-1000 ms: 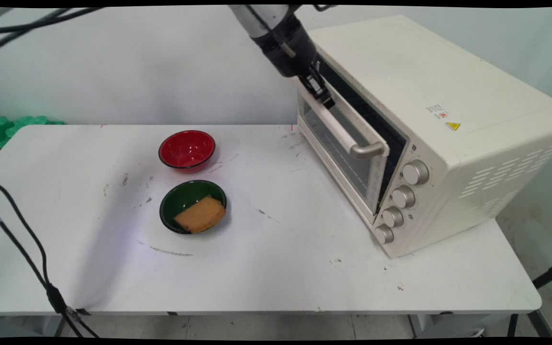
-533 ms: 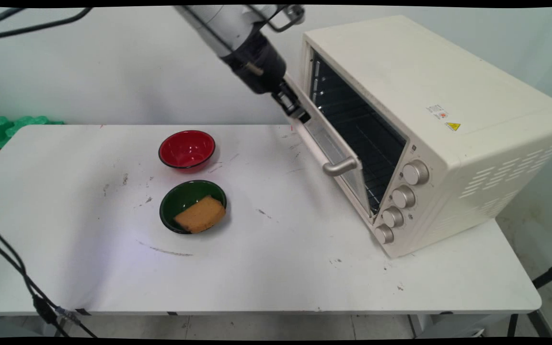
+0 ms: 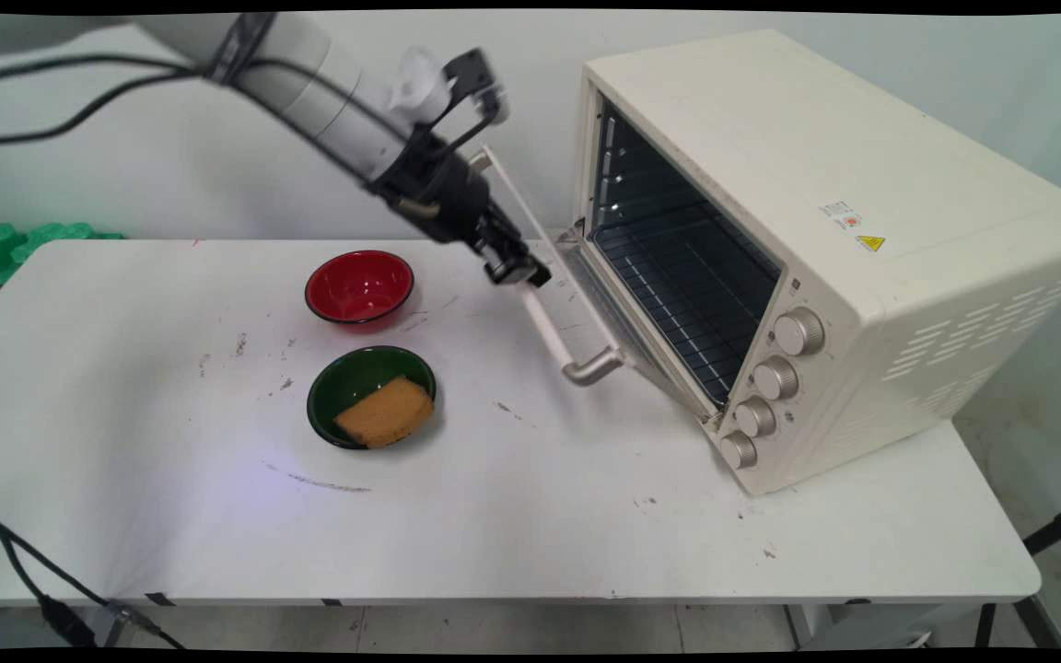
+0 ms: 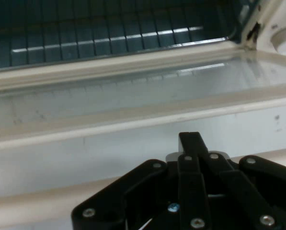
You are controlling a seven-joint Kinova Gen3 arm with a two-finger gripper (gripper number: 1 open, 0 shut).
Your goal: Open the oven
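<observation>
A cream toaster oven (image 3: 825, 184) stands at the table's right, its front turned to the left. Its glass door (image 3: 590, 299) is swung partway down. My gripper (image 3: 519, 272) is shut, its fingers against the door's metal handle (image 3: 556, 339), near the bar's middle. In the hand view the black linkage and the gripper (image 4: 193, 141) rise in front of the door's glass (image 4: 109, 96), with the dark wire rack (image 4: 85, 28) of the oven's inside beyond it. The handle itself shows on both sides of the fingers there.
A green bowl (image 3: 346, 378) holding a brown slice of bread (image 3: 385, 412) sits left of the door, and an empty red bowl (image 3: 359, 286) stands behind it. Green foam pieces (image 3: 24, 241) lie at the far left. Black cables (image 3: 33, 571) hang at the table's front left.
The gripper has travelled down and to the left with the handle, and the door has swung from barely ajar to partway down, baring the oven's inside.
</observation>
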